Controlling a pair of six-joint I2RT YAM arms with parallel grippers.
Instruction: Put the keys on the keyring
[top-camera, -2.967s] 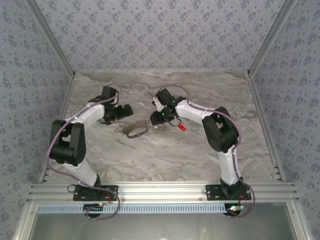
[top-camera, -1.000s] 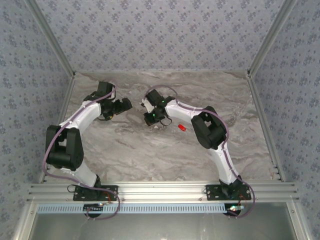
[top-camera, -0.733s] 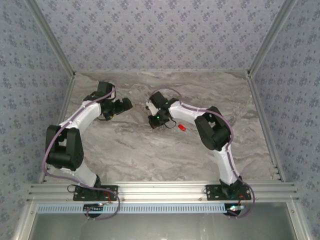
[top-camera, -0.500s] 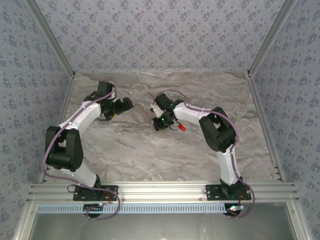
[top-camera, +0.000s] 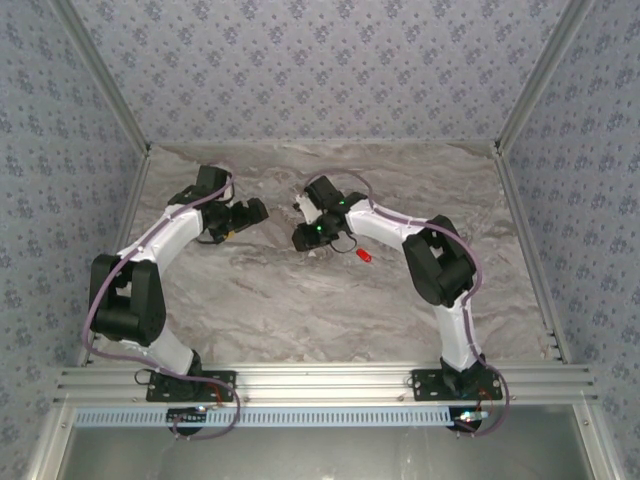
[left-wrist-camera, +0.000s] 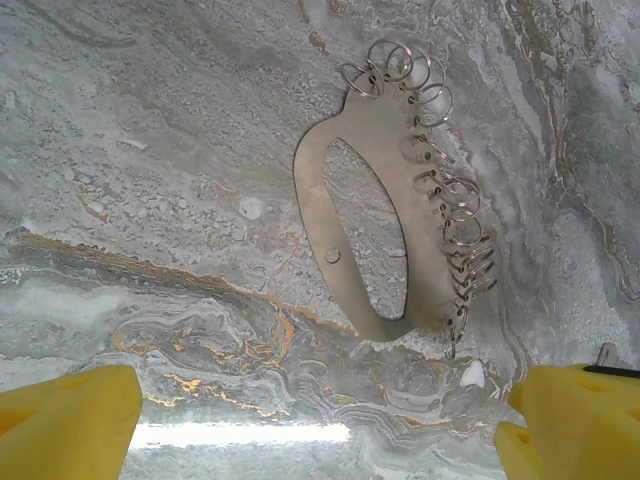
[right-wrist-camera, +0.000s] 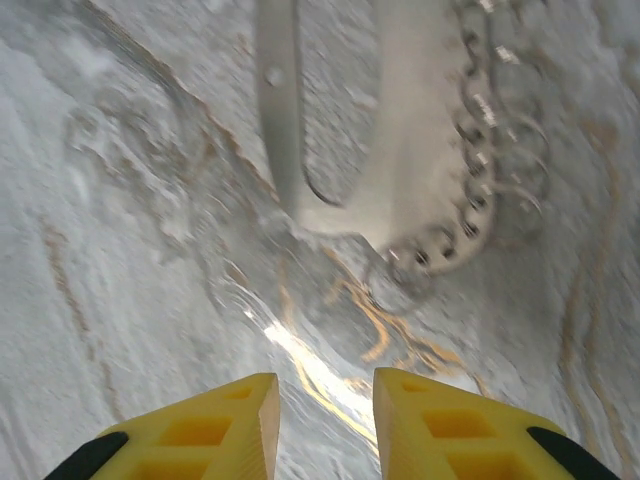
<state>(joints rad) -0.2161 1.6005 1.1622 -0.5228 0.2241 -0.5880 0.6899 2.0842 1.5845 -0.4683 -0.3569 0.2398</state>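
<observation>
The keyring (left-wrist-camera: 412, 205) is a flat grey oval plate with a long hole and several small wire rings (left-wrist-camera: 462, 235) along one edge. It lies flat on the marble, ahead of both grippers. My left gripper (left-wrist-camera: 320, 410) (top-camera: 247, 213) is open wide, its yellow fingers (left-wrist-camera: 70, 420) near the loop's near end with nothing between them. My right gripper (right-wrist-camera: 325, 400) (top-camera: 303, 238) is open, a narrow empty gap between its fingers, just short of the blurred keyring (right-wrist-camera: 415, 150). The key, a tiny red piece (top-camera: 365, 256), lies on the table right of the right gripper.
The marble table (top-camera: 300, 310) is walled by patterned panels at the back and sides. An aluminium rail (top-camera: 320, 382) with both arm bases runs along the near edge. Open marble lies in front of the arms.
The keyring has left its earlier spot nearer the table's middle. The left gripper rose a little. In the last second the right gripper swung right and nearer, then back left.
</observation>
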